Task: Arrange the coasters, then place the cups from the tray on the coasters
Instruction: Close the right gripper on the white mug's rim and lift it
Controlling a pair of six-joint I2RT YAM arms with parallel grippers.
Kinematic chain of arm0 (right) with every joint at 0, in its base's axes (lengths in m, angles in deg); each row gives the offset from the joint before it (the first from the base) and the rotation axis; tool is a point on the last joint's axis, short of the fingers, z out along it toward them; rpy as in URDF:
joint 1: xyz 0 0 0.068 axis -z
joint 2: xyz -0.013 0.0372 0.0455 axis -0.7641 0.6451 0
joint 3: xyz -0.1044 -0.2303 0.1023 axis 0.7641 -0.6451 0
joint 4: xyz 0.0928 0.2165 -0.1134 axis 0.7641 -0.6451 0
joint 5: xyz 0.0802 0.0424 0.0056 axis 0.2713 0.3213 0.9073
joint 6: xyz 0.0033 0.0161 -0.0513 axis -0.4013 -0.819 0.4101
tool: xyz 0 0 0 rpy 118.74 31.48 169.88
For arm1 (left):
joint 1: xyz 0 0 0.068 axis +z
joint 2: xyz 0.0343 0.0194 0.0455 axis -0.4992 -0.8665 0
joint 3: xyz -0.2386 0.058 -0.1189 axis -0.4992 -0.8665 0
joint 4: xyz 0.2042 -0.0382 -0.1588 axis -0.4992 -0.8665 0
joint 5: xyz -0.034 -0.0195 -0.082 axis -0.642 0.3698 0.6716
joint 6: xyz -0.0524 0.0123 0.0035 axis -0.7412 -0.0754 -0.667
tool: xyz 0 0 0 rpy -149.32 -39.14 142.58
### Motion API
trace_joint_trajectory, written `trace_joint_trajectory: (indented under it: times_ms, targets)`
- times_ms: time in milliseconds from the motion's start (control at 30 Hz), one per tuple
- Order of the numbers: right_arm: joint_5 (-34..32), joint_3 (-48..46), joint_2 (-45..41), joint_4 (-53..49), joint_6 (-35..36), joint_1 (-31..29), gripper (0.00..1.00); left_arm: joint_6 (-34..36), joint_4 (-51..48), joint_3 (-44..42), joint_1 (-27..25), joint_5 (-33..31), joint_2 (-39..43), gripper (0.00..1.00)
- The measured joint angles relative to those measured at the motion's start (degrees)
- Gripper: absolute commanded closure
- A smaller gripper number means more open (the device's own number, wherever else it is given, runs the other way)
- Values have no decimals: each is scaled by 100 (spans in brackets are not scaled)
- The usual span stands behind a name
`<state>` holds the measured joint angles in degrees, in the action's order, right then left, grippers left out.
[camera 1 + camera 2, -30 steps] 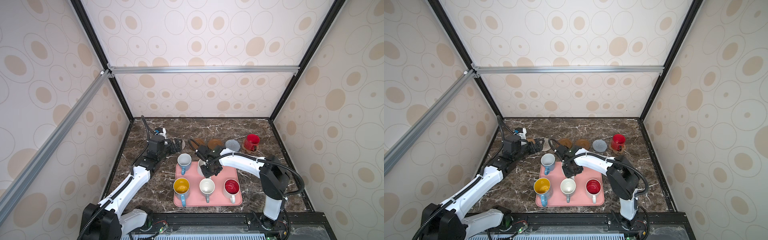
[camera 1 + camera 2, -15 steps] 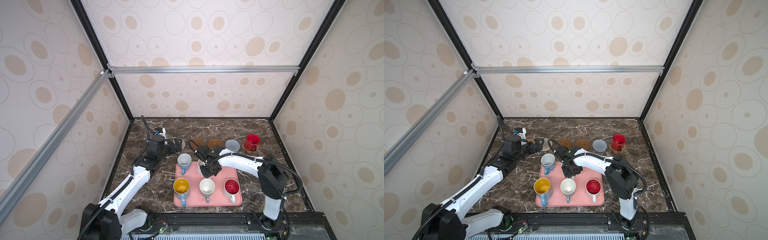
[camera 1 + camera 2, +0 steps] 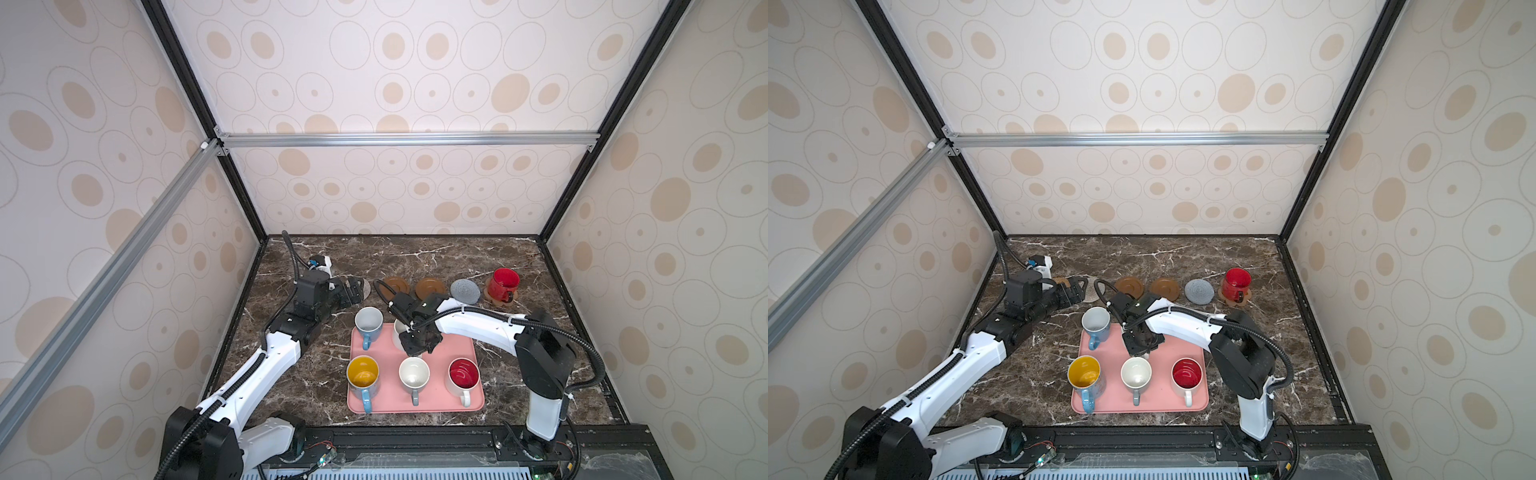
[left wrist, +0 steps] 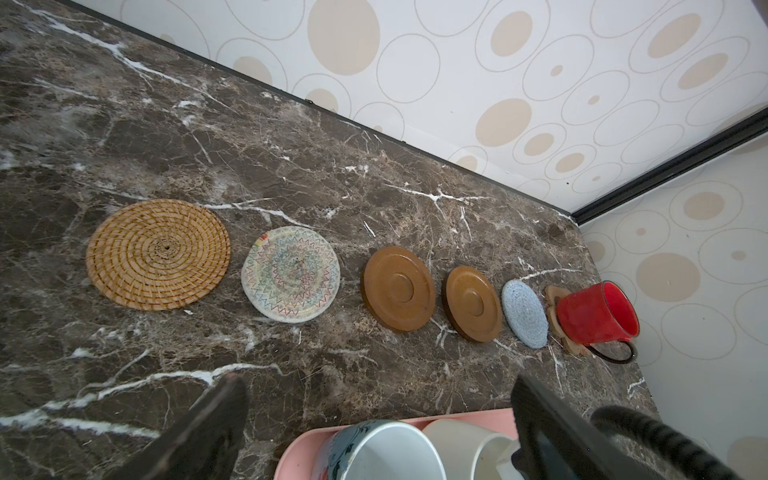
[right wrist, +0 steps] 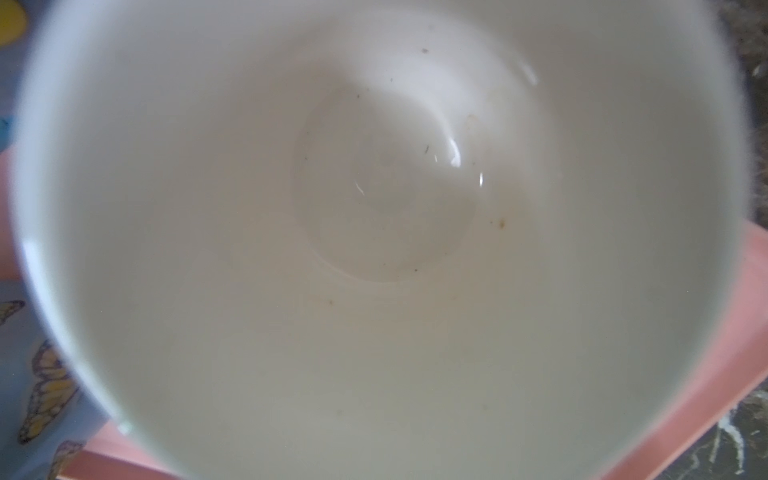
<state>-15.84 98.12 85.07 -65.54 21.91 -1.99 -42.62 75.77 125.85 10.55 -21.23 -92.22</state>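
My right hand (image 3: 417, 345) is pressed together on the white mug (image 3: 398, 328), which stands on the pink tray (image 3: 453, 349). My arm hides the exact spot where I grip it. In my right wrist view the mug's pale inside (image 5: 382, 232) fills nearly everything, with pink tray showing at the edges.

On the tray, the white mug has the light blue mug (image 3: 368, 323) at its 9 o'clock and the grey mug (image 3: 414, 372) at its 6 o'clock. At the grey mug's 9 o'clock is the patterned mug with the yellow inside (image 3: 363, 372), and at its 3 o'clock the white mug with the red inside (image 3: 463, 372).

My left hand (image 3: 351, 292) hangs with its fingers wide apart and nothing between them, at about 11 o'clock from the tray, over the edge of the cream coaster (image 4: 291, 274).

The coasters lie in a row on the dark marbled surface (image 3: 457, 257), at 12 o'clock from the tray. From 9 to 3 o'clock they are the rattan coaster (image 4: 158, 254), the cream one, two brown discs (image 3: 395, 286) (image 3: 431, 287), the grey-blue coaster (image 3: 465, 291) and the paw coaster (image 4: 553, 296). The red mug (image 3: 503, 282) stands upright on the paw coaster.
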Motion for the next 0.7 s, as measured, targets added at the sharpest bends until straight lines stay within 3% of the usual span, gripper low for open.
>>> trace_joint_trajectory:
  times_ms: [700]
  targets:
    - [-42,-13,0,7,15,-22,84,0,7,0,0,-4,2,0]
